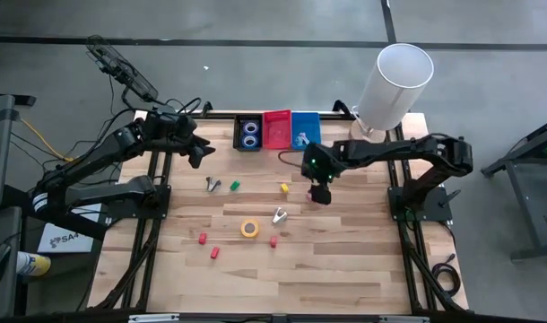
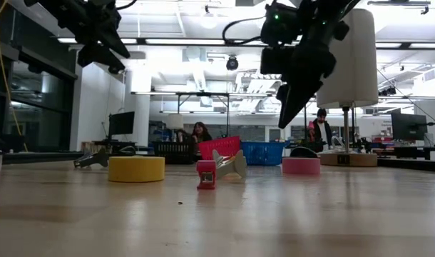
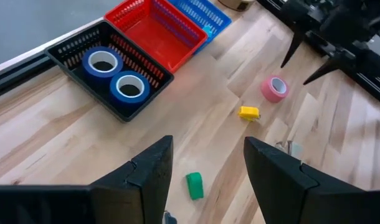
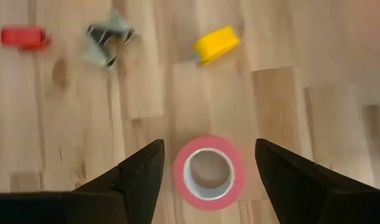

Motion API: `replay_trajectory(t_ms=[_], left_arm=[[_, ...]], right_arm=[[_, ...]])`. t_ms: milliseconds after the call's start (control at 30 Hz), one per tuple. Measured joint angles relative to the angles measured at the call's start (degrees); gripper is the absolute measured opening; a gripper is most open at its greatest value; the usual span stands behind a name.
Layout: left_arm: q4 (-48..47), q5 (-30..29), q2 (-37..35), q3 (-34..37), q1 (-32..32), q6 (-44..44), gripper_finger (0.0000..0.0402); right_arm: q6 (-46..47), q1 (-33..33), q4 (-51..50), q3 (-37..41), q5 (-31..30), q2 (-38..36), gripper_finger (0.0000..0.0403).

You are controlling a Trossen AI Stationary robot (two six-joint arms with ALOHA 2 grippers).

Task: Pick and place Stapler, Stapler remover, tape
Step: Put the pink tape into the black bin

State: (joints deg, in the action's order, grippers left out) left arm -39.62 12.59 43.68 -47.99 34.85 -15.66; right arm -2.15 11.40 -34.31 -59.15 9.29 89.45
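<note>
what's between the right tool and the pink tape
Nothing visible. The right tool hangs open directly above the pink tape, fingers either side, bare table around the roll; the yellow block lies well clear.

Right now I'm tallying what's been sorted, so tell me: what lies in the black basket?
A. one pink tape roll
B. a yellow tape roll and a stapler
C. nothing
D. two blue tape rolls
D: the left wrist view shows two blue tape rolls side by side in the black basket, while the pink roll still lies on the table.
</note>
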Motion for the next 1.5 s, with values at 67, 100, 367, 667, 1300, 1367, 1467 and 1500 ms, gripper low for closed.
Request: replay_trajectory(t_ms=[67,100,367,667,1300,1367,1467,1500], left_arm=[[0.0,0.3,0.0,0.0,0.0,0.4,0.0193],[0.0,0.4,0.0,0.0,0.0,0.5,0.0193],[-2.0,0.5,0.0,0.0,0.0,1.0,0.0193],[-2.6,0.5,0.0,0.0,0.0,1.0,0.0193],[-2.5,0.7,0.0,0.0,0.0,1.9,0.0193],[-2.5,0.6,0.0,0.0,0.0,1.9,0.0193],[-2.5,0.6,0.0,0.0,0.0,1.9,0.0193],[-2.5,0.6,0.0,0.0,0.0,1.9,0.0193]], right_arm=[[-1.5,-1.4,-0.3,0.1,-1.0,0.0,0.0242],[-1.8,-2.0,-0.3,0.1,-1.4,0.0,0.0242],[-0.8,-6.9,-3.7,0.1,-3.7,0.3,0.0242],[0.7,-9.6,-5.1,0.1,-8.2,0.8,0.0241],[2.3,-9.9,7.7,10.0,-8.2,1.7,0.0238],[2.3,-9.9,9.0,10.7,-8.9,1.7,0.0238],[2.1,-9.9,11.4,11.7,-9.0,1.7,0.0233],[2.0,-9.9,11.6,12.1,-9.0,1.7,0.0231]])
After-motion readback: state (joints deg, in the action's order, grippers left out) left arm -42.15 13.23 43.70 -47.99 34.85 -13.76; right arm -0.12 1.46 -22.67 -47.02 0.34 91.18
